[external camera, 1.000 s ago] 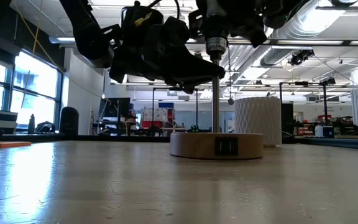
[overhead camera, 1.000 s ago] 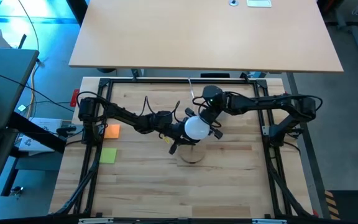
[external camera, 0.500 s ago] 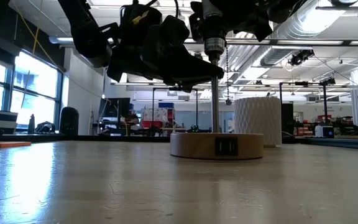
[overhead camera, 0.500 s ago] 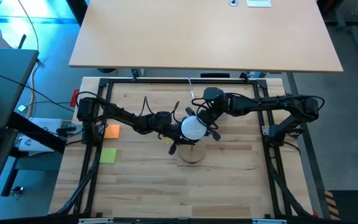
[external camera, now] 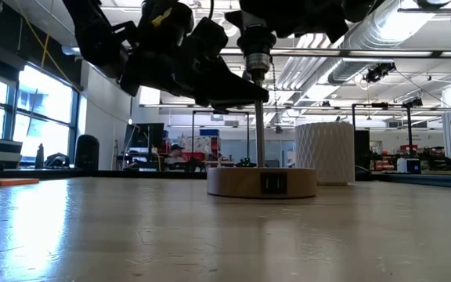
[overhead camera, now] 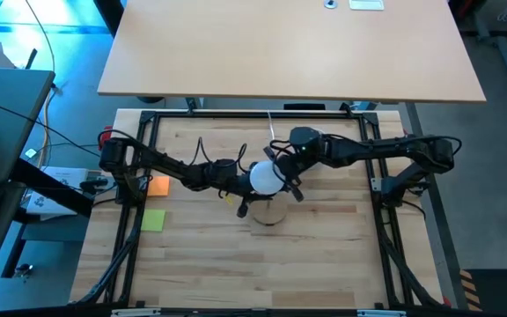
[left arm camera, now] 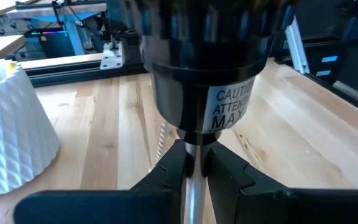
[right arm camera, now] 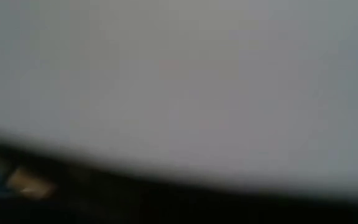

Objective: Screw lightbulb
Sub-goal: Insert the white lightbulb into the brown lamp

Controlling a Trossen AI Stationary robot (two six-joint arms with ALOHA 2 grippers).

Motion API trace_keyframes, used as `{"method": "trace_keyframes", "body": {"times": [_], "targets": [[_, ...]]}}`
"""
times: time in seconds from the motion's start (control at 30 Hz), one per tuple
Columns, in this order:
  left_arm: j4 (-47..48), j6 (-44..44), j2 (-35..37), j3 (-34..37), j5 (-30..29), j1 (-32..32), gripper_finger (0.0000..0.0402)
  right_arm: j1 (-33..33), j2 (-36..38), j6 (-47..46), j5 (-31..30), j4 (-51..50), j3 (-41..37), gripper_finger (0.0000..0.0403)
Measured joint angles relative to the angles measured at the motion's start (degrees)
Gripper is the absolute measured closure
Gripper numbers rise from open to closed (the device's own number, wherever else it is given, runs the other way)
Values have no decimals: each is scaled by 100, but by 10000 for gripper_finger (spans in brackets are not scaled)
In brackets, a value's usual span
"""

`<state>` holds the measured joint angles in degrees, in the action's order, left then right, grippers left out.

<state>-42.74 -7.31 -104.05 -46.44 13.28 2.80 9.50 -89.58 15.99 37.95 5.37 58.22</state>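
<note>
Counter: wooden lamp base stands near centre, its metal stem upright with a black socket at the top.

Left arm reaches in from the left; left gripper has its fingers closed around the stem just below the socket, steadying it.

Right arm reaches in from the right; right gripper holds the lightbulb, fingers closed on the white globe.

Key relation: lightbulb sits directly above the socket, long axis vertical and in line with the stem, threaded base pointing down at the socket mouth. Whether the threads have engaged: cannot tell. Judgement: next turning falls to the right gripper.
</note>
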Motion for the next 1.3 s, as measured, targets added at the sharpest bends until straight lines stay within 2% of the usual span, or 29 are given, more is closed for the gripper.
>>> {"method": "trace_keyframes", "body": {"times": [0.2,0.5,0.6,0.83,1.07,1.3], "targets": [[-14,-22,6,-7,-483,-69,370,-8,374,-801,-874,927,-684,274],[-193,-44,-13,-9,-1137,-107,370,-477,675,-1434,-2960,2193,-1509,274],[-263,-50,-17,-9,-1523,-159,370,-688,679,-1555,-3860,2283,-1558,275],[-326,-81,-18,-9,-2127,-304,370,-1188,671,-1872,-5491,2333,-1563,275],[-356,-60,-20,-11,-2537,-407,370,-1374,660,-2409,-6232,2360,-1563,275],[-354,-31,-18,-11,-2715,-428,370,-1408,637,-2667,-6393,2303,-1602,247]]}}
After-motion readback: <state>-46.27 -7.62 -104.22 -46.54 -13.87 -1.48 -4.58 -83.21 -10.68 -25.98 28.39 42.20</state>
